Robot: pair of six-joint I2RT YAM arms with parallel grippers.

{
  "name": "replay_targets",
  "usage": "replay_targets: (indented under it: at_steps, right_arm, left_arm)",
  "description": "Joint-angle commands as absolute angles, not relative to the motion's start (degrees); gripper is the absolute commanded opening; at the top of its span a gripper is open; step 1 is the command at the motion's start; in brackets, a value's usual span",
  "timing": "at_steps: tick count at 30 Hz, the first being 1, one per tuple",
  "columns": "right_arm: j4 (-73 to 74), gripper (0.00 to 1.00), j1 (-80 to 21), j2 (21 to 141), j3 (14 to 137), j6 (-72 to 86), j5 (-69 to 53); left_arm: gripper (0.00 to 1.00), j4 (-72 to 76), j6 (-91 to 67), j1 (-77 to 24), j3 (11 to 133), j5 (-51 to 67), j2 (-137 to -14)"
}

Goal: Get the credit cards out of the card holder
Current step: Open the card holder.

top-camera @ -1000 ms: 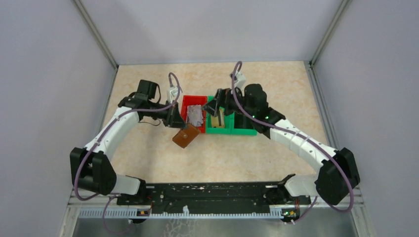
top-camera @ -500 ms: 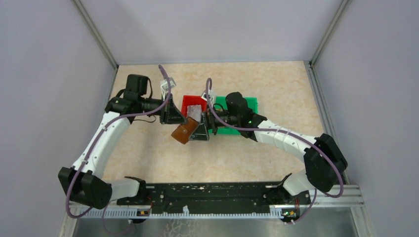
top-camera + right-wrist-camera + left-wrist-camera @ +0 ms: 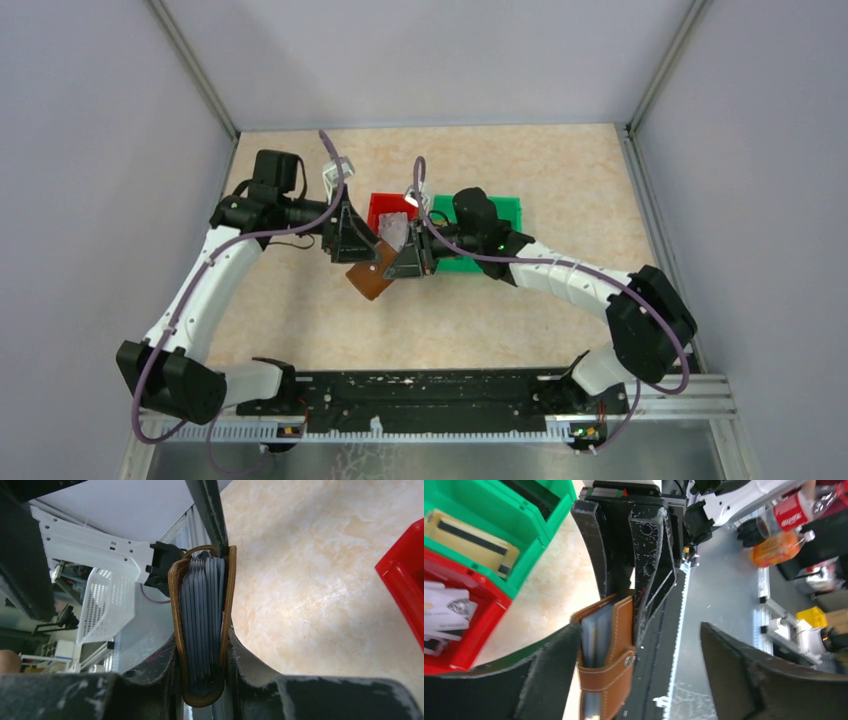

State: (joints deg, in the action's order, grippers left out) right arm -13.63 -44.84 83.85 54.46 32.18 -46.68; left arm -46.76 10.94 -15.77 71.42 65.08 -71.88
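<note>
Right pincer point(image 3: 202, 647) clamped on brown card holder point(image 3: 202, 605), holder edge-on over desk point(image 3: 300, 320), grey-blue pockets showing, left pincer point(image 3: 640, 630) spread wide around card holder, gold dark-striped credit card point(image 3: 470, 539) in green bin point(image 3: 551, 522) near card holder

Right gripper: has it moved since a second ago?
Yes. The right gripper went left, off the green bin, to the card holder by the red bin's near corner, and is now shut on it.
</note>
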Motion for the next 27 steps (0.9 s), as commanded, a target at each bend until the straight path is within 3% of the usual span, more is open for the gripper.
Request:
replay_targets:
  at_steps: [1, 10, 15, 19, 27]
  right_arm:
    - [-20.74, 0.00, -43.77, 78.55, 57.24, 32.71, -44.14]
    - [-40.80, 0.00, -41.22, 68.78, 45.77, 40.14, -29.68]
    - [-50.45, 0.00, -41.49, 69.35, 44.53, 46.94, -25.77]
    - [-50.27, 0.00, -44.74, 70.42, 46.43, 46.62, -23.04]
    - [-50.82, 0.00, -48.11, 70.31, 44.84, 45.28, -15.39]
  left_arm:
    - [0.99, -46.15, 9.80, -15.95, 72.45, 60.66, -71.17]
    - [0.99, -46.95, 0.93, -14.19, 75.32, 50.41, -69.93]
    - [0.98, -45.13, -5.81, -14.14, 73.83, 56.39, -68.04]
    - [0.82, -36.25, -14.14, -14.13, 70.12, 68.70, -66.01]
    - [0.40, -34.58, -16.41, -14.04, 72.82, 72.01, -66.25]
